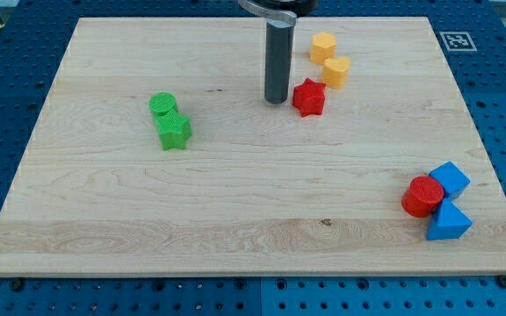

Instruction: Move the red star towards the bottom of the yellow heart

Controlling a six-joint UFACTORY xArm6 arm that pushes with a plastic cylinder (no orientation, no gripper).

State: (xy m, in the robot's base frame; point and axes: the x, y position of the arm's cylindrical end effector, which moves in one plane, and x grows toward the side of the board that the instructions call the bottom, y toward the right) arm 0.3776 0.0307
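Nearest, at the wooden board's (235,219) right bottom: blue triangular block (448,224), red cylinder (422,196) and blue cube-like block (451,178) are sitting clustered, partly overlapping. Green star (175,132) is touching green cylinder (162,106) on the left. Rod's upper end is being cut off by the frame. My tip (276,100) is resting just left of red star (308,97); contact unclear, nothing held. Yellow heart (336,70) is sitting just above-right of the star, yellow hexagonal block (323,46) beyond.

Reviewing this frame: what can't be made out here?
- Arm above the rod: cut off by the view's top edge.
- Contact between my tip and the red star: too close to tell.
- Which yellow block is the heart, upper or lower: too small.
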